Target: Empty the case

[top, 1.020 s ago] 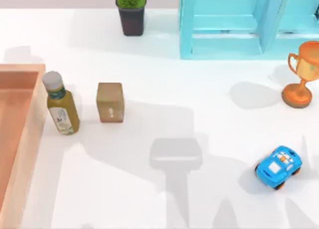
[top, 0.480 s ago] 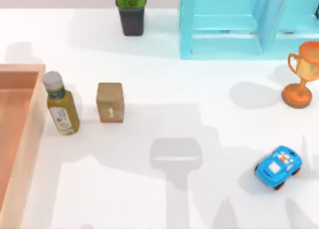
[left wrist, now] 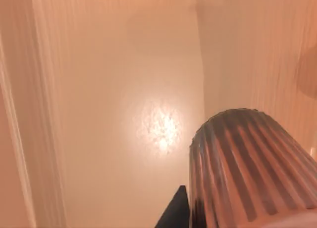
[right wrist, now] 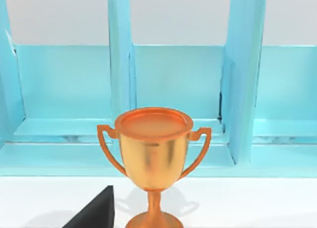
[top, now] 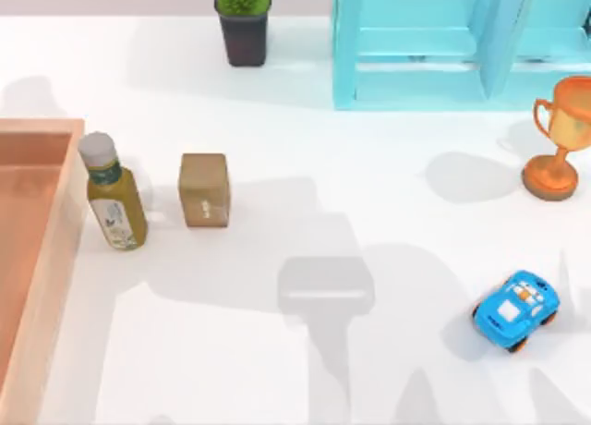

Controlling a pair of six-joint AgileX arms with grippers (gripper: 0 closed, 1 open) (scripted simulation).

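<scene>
The case point(top: 63, 224) lies at the table's left edge, a shallow wooden box with tan rim walls and a reddish-brown floor. In the left wrist view its floor point(left wrist: 124, 89) and a wall point(left wrist: 47, 139) spread out below my left gripper point(left wrist: 173, 215), which shows as a dark tip. Right beside that tip, a ribbed, striped round object point(left wrist: 242, 168) sits close to the camera, above the case floor. I cannot tell whether it is held. My right gripper point(right wrist: 94, 210) hangs low in front of a gold trophy point(right wrist: 153, 153).
An olive-green bottle point(top: 113, 199) stands against the case's outer wall, with a small brown block point(top: 204, 189) to its right. A potted plant point(top: 244, 20) and a turquoise shelf unit point(top: 462, 46) are at the back. The trophy point(top: 557, 139) and a blue toy car point(top: 515, 310) are on the right.
No object on the table has moved. Only the arms' shadows have drifted a little across the white surface.
</scene>
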